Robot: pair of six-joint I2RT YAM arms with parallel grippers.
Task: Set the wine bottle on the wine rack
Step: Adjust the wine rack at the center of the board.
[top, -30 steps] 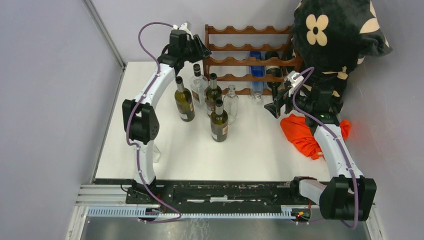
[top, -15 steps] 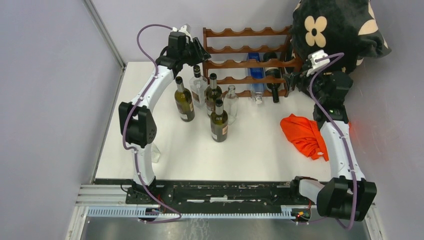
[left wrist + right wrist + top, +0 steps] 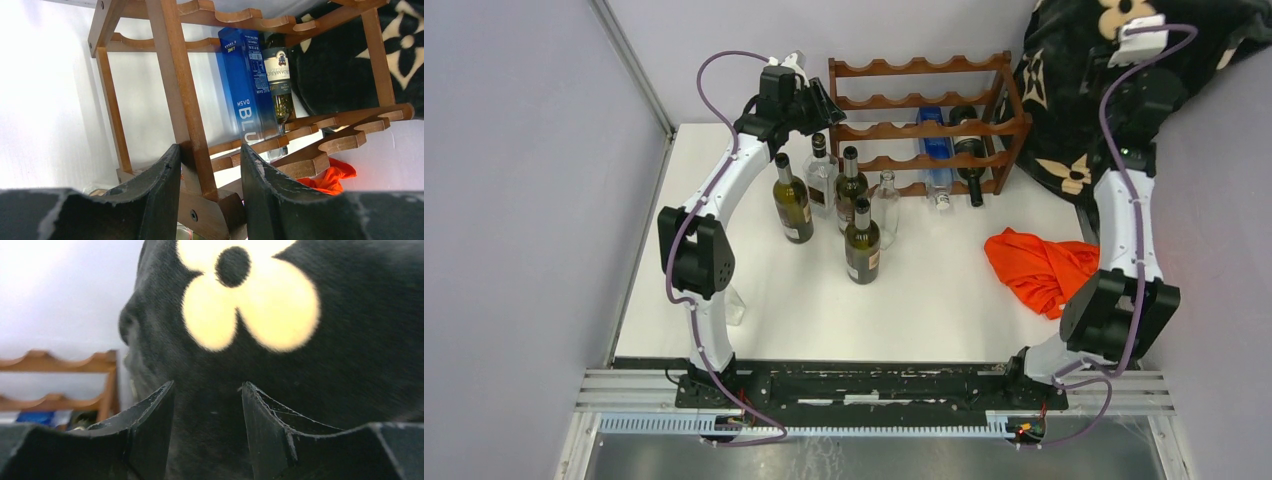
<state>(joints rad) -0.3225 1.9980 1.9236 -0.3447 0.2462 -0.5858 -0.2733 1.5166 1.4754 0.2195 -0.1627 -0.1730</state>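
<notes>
While my left jaws clamp a post of the wine rack at the tabletop's far edge, bottles stand unpicked just beside it. Right jaws face black cloth; I cannot tell their grip. Next, I judge, they must come down for one bottle.

**Wine rack**: one, reddish-brown wood.

**Bottles lying in the rack:** two, side by side.
- one blue bottle
- one dark bottle

**Bottles standing on the table**, front-left of the rack: five.
- three dark-glass bottles
- two clear bottles

**Clear glass object**: one, well in front of the rack's left end. It is half hidden and its kind is unclear.

**Orange cloth**: one, front-right of the rack.

**Black flower-print fabric**: one, right of the rack.

**Robot arms:** two.
- one at the rack's left end
- one to the rack's right
</notes>
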